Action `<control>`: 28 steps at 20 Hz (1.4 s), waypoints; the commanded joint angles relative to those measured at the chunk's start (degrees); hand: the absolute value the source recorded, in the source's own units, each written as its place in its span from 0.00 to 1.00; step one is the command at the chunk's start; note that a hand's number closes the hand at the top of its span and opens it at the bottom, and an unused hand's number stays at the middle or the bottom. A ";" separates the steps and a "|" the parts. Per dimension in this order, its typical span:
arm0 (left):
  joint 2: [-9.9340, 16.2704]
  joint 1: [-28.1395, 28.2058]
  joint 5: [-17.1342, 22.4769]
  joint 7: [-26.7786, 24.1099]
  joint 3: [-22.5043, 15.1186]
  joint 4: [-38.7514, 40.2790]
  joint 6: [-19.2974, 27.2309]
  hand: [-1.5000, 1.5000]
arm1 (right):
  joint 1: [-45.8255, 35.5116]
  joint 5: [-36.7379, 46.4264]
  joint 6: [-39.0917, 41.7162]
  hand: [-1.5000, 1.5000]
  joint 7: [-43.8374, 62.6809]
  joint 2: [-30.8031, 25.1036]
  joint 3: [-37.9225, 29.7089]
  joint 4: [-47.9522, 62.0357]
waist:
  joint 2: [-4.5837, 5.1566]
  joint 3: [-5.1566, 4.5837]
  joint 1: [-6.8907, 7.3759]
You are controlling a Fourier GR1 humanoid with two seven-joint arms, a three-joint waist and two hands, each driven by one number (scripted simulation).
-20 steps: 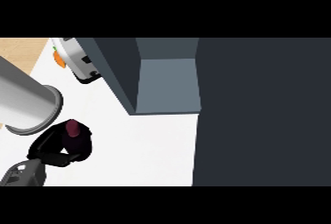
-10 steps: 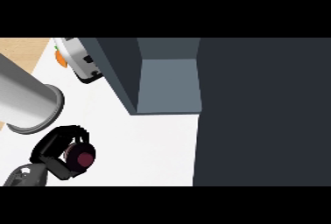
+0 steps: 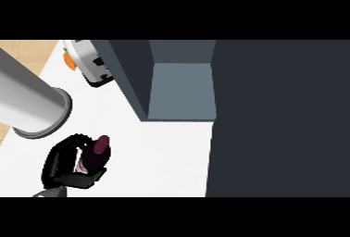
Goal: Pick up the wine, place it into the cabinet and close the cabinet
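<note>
1. Black hand low at the left of the head view, fingers and thumb curled round the wine. Which of the two hands this is: cannot tell, since it enters at the lower left edge beside a large grey cylinder.
2. Wine: dark maroon bottle, rounded top end pointing far and slightly right, poking out beyond the fingers. Pale patch on its side, possibly a label; too small to read.
3. Bottle held above the white counter, near and left of the open cabinet, well apart from its opening.
4. Lower part of the bottle hidden inside the grasp; only the top end and part of one side showing.
5. Grey cylinder at the far left, cut off by the view's edge, with a rimmed end facing the counter; looks like a fixed object standing on the counter, seen from the side.
6. Cabinet interior grey-blue, one dark side wall at its left; dark panel filling the right side of the view, its nature hard to make out.
7. Small white appliance with dark slots at the far left, partly hidden behind the cabinet wall; orange object beside it, mostly in view.
8. Grey wrist stub just showing at the near edge below the hand.
</note>
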 commanded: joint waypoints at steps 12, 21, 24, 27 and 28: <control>-8.24 14.65 7.43 19.47 -10.48 -38.88 4.36 1.00 | 1.64 -3.37 -1.32 0.00 3.07 0.90 0.42 -7.96 | 0.09 -0.01 -0.04; -8.33 9.14 2.96 37.18 -23.06 -53.57 18.87 1.00 | -1.31 -6.09 -0.52 0.00 4.91 -0.95 -2.33 -5.94 | 0.24 -0.05 -0.32; -8.34 1.80 4.43 39.08 -24.36 -49.34 21.66 1.00 | 4.40 -8.25 1.05 0.00 3.19 -0.36 -3.38 -9.27 | 0.27 -0.03 -1.31; -8.34 1.58 1.86 38.04 -30.21 -50.57 26.17 1.00 | 4.01 -0.33 -0.23 0.00 2.19 2.89 4.36 -7.58 | 0.33 -0.08 -0.67; -8.34 0.16 2.18 40.53 -30.79 -51.97 27.67 1.00 | 0.54 -1.95 -1.01 0.00 3.80 1.24 1.21 -6.71 | 0.35 -0.08 -0.54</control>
